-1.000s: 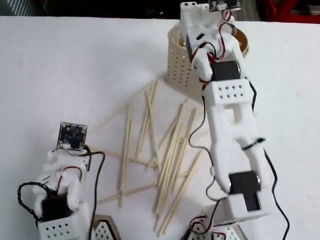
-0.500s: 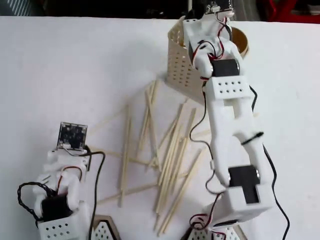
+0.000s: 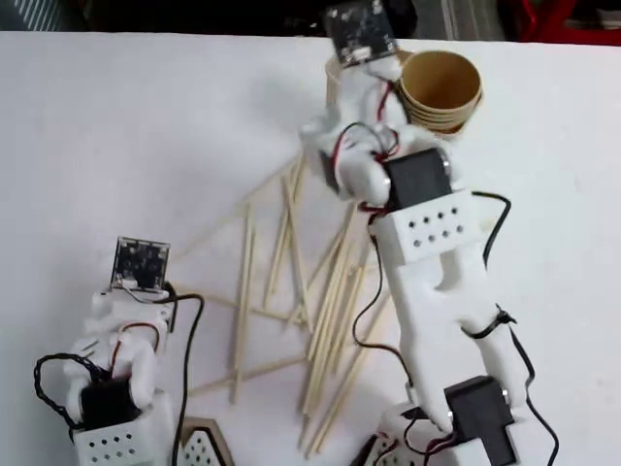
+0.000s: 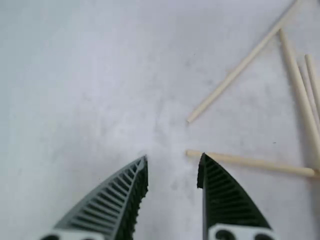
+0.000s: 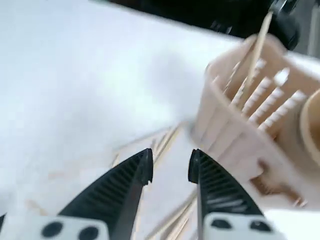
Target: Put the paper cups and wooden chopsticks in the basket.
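Note:
Several wooden chopsticks [image 3: 320, 282] lie scattered across the middle of the white table. A cream basket [image 3: 333, 80] stands at the far side, mostly covered by my right arm [image 3: 417, 204]. Stacked brown paper cups [image 3: 441, 89] sit in its right part. In the right wrist view my right gripper [image 5: 170, 165] is open and holds nothing, beside the basket [image 5: 250, 115], from which a chopstick [image 5: 257, 45] sticks up. My left gripper [image 4: 172, 165] is open low over the table, one fingertip [image 4: 202, 162] close to the end of a chopstick [image 4: 250, 162].
The left arm [image 3: 126, 330] sits at the near left corner. White table stretches bare to the left [image 3: 116, 126]. The far table edge runs just behind the basket. A red object [image 3: 572, 19] lies beyond the far right edge.
My right arm has swung left from above the basket, uncovering the paper cups. The left arm has not moved.

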